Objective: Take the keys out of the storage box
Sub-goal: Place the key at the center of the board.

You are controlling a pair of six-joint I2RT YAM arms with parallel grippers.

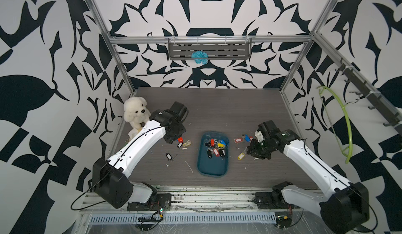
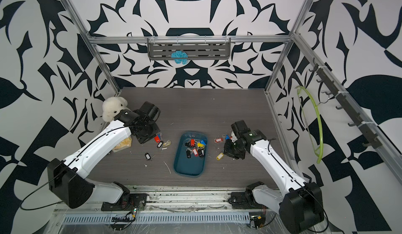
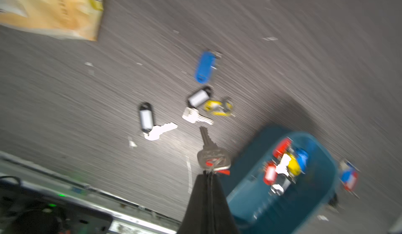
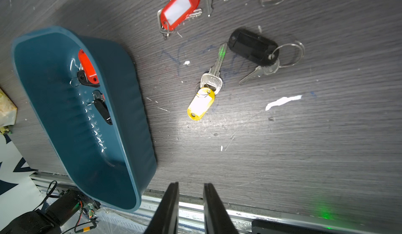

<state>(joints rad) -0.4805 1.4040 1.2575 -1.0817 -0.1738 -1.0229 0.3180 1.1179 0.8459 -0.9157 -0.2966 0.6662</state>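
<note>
Left gripper (image 3: 209, 174) clamped tight on a silver key (image 3: 212, 154), red tag bit showing at the tips, key sticking out past them over the table (image 3: 282, 48), just beside the storage box (image 3: 272, 200); this wrist view is blurry. Right gripper (image 4: 191, 186) has a narrow gap with nothing between the fingers, over the table on the box's right side. Keys (image 1: 215, 148) piled in the box's far half, near half bare. Loose on the right: yellow-tag key (image 4: 201, 103), black-tag key (image 4: 253, 47), red-tag key (image 4: 180, 6). Loose on the left: black-framed tag key (image 3: 146, 117), blue-tag key (image 3: 205, 66)
</note>
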